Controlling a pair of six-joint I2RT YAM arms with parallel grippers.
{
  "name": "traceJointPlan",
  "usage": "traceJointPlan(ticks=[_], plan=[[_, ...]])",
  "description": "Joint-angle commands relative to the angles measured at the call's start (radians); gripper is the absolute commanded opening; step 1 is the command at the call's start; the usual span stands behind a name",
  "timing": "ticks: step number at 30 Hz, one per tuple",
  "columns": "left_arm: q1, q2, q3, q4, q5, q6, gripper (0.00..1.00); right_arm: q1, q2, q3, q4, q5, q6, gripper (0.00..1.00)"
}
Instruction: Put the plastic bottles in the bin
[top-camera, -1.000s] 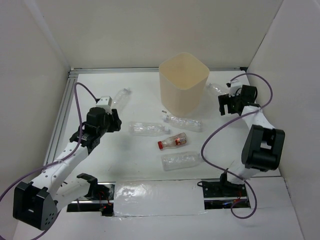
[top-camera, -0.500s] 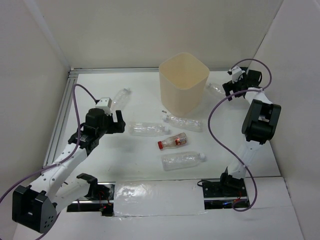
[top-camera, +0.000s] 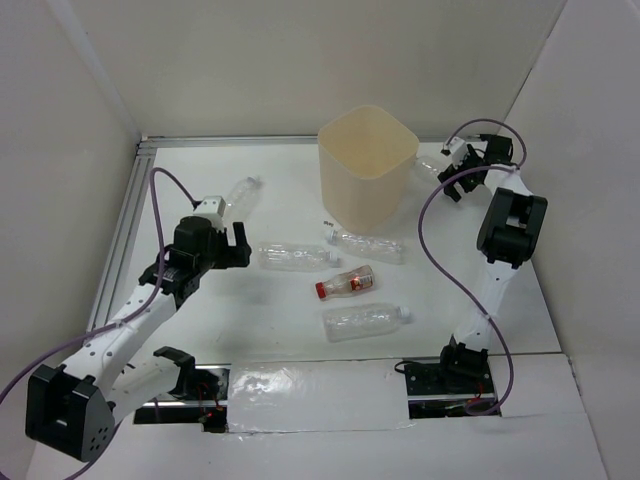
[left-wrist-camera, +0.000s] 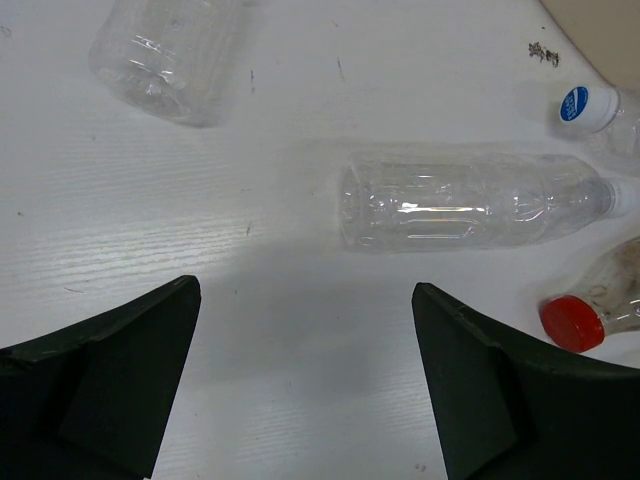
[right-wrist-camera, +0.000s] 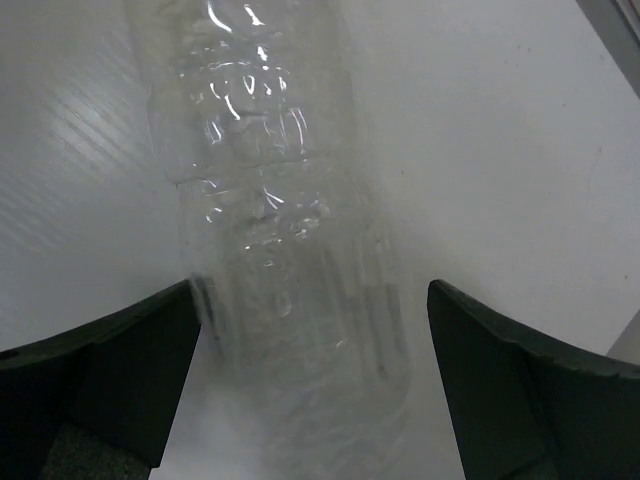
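Observation:
The beige bin (top-camera: 367, 160) stands upright at the back of the table. Several clear plastic bottles lie on their sides: one far left (top-camera: 243, 192), one mid-table (top-camera: 295, 257), one by the bin's base (top-camera: 368, 245), one nearer (top-camera: 365, 321). A short red-capped bottle (top-camera: 345, 283) lies between them. My left gripper (top-camera: 240, 246) is open just left of the mid-table bottle (left-wrist-camera: 470, 200), nothing between its fingers. My right gripper (top-camera: 452, 178) is open right of the bin, its jaws either side of another clear bottle (right-wrist-camera: 280, 250), which looks blurred.
White walls close in the table on the left, back and right; the right gripper is close to the back right corner. A metal rail (top-camera: 120, 235) runs along the left edge. Purple cables loop from both arms.
My left gripper has opened wide and edged toward the mid-table bottle. My right arm has stretched away to the back, bringing its open gripper over the bottle right of the bin.

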Motion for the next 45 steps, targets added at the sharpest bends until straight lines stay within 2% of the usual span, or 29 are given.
traceJointPlan(ticks=[1,4,5,9,14,16,17,18,19,20,22,27,30,34,35,37,38,41,45], plan=[[0.005,0.021,0.015,0.014,0.003,-0.006,1.0,0.014,0.06,0.072,-0.127,-0.013,-0.132,0.96],[0.005,0.031,0.033,0.005,0.003,-0.006,1.0,0.014,0.097,0.119,-0.23,-0.047,-0.262,0.88],[0.005,0.031,0.033,0.005,-0.008,-0.006,1.0,0.014,0.107,0.131,-0.315,-0.071,-0.303,0.86],[0.005,0.022,0.033,0.005,-0.008,-0.006,1.0,0.014,0.083,0.087,-0.428,-0.104,-0.429,0.75],[0.005,0.035,0.001,0.046,-0.017,-0.006,1.0,-0.004,0.04,0.049,-0.56,-0.145,-0.439,0.34],[0.005,0.05,0.001,0.065,-0.028,0.009,1.0,-0.018,-0.049,-0.025,-0.498,-0.167,-0.35,0.26],[0.005,0.072,0.012,0.065,-0.028,0.026,1.0,-0.035,-0.092,-0.059,-0.449,-0.176,-0.295,0.25],[0.005,0.081,0.012,0.074,-0.037,0.041,1.0,-0.047,-0.141,-0.094,-0.394,-0.202,-0.17,0.25],[0.005,0.093,0.024,0.074,-0.046,0.042,1.0,-0.072,-0.244,-0.128,-0.331,-0.213,-0.102,0.25],[0.005,0.104,0.035,0.086,-0.046,0.055,1.0,-0.086,-0.294,-0.183,-0.228,-0.225,-0.045,0.25],[0.016,0.135,0.045,0.095,-0.055,0.068,1.0,-0.107,-0.38,-0.209,-0.16,-0.252,0.065,0.25],[0.027,0.181,0.076,0.114,-0.045,0.097,1.0,-0.098,-0.6,-0.236,0.018,-0.15,0.155,0.25],[0.027,0.207,0.095,0.114,-0.045,0.115,1.0,-0.077,-0.64,-0.147,0.007,-0.138,0.167,0.25],[0.036,0.227,0.104,0.114,-0.057,0.149,1.0,-0.025,-0.651,-0.027,-0.063,-0.148,0.036,0.26],[0.045,0.227,0.104,0.114,-0.057,0.16,1.0,0.013,-0.661,-0.012,-0.086,-0.148,-0.078,0.26],[0.054,0.227,0.104,0.123,-0.057,0.169,1.0,0.06,-0.672,0.01,-0.117,-0.121,-0.173,0.28],[0.063,0.227,0.104,0.123,-0.057,0.169,1.0,0.099,-0.681,0.01,-0.132,-0.099,-0.275,0.28],[0.083,0.227,0.114,0.123,-0.057,0.189,1.0,0.173,-0.681,0.054,-0.183,-0.064,-0.421,0.28],[0.106,0.238,0.136,0.123,-0.057,0.2,1.0,0.267,-0.681,0.088,-0.198,0.0,-0.541,0.29]])
